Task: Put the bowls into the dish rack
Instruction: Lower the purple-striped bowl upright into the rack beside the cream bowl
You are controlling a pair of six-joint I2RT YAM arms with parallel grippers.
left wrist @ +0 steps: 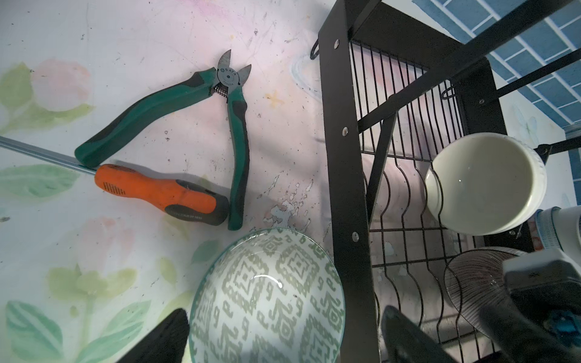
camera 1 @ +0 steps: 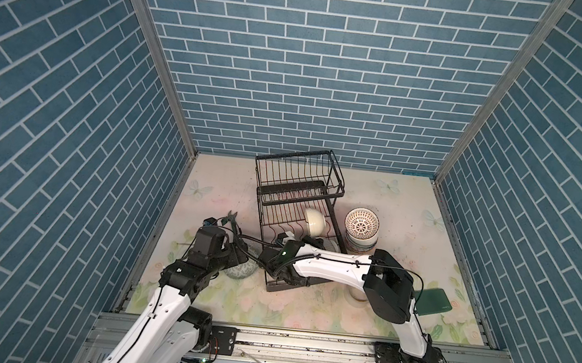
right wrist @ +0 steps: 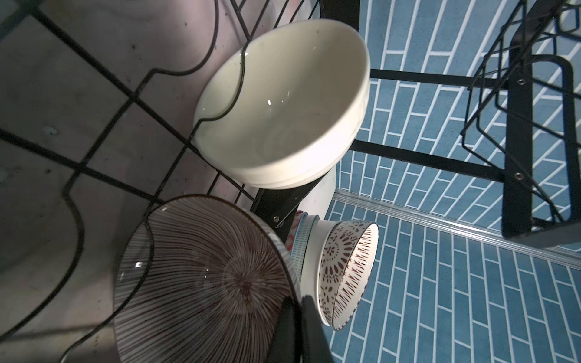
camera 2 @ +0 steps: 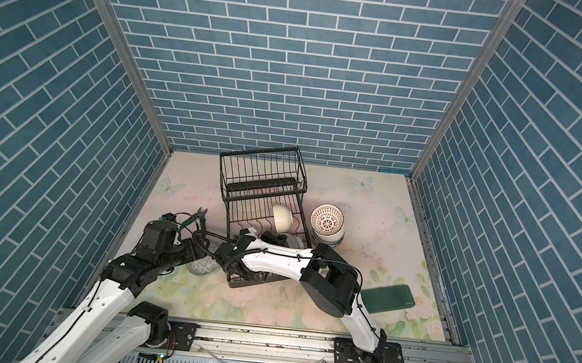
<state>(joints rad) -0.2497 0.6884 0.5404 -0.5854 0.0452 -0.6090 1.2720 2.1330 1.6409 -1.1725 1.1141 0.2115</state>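
Right fingers (right wrist: 309,333) were pinched shut on the rim of the brown-striped bowl (right wrist: 201,283), which stood in the dish rack (camera 1: 297,175) lower tray near a cream bowl (right wrist: 283,103). Left fingers (left wrist: 166,339) gaped wide above a green-patterned bowl (left wrist: 267,298) on the bench (left wrist: 141,31), just beside the rack. Cutters (left wrist: 232,125) and a screwdriver (left wrist: 163,195) lay near, and a bowl stack (camera 1: 361,234) stood just beside the rack's right side.

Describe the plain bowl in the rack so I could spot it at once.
Find the black wire dish rack in the middle. In its lower tray, a cream bowl stands on edge among the dividers. Its neighbours, the striped bowl and the lattice bowl, are patterned; it alone is plain.
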